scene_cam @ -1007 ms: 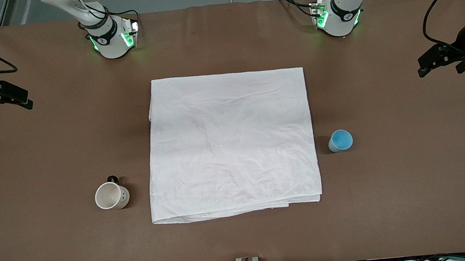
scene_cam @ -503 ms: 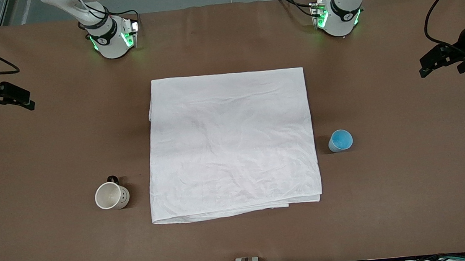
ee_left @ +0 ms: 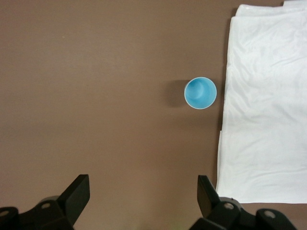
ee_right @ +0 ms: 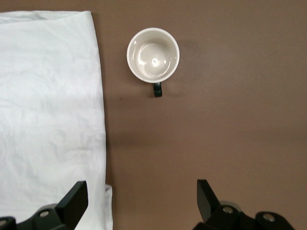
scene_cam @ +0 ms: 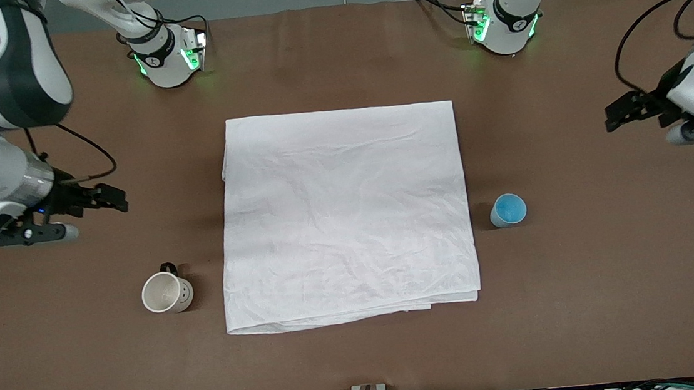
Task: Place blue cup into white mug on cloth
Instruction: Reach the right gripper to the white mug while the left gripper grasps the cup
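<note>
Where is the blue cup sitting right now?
The blue cup stands upright on the bare table beside the cloth, just off its edge toward the left arm's end, with the open left gripper in the air nearby.

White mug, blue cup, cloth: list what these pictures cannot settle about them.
- White mug: the front view shows only a few dark dots on its side; the right wrist view looks straight down, so the wall stays hidden.
- Blue cup: the left wrist view shows only the rim and inside.
- Cloth: the number of folded layers cannot be counted; both wrist views cut it off at the frame edge.
</note>
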Controlling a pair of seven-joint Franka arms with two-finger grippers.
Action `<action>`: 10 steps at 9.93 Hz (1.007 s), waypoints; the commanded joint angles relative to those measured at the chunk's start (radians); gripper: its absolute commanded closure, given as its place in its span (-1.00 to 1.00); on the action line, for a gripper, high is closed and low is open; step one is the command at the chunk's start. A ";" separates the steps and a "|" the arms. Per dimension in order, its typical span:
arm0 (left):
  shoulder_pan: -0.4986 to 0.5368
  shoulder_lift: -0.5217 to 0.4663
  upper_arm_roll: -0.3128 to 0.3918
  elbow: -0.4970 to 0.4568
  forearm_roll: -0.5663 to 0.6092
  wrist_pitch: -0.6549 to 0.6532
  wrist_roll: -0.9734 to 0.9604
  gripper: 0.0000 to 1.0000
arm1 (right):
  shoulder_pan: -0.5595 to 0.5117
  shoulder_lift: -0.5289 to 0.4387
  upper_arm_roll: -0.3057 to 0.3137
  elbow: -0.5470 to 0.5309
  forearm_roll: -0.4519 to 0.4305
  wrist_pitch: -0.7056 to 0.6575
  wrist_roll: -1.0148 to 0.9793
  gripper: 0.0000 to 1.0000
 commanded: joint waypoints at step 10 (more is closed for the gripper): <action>-0.183 0.389 -0.008 -0.018 0.004 0.344 -0.135 -0.98 | 0.059 0.293 -0.002 -0.260 0.024 0.756 0.040 -0.99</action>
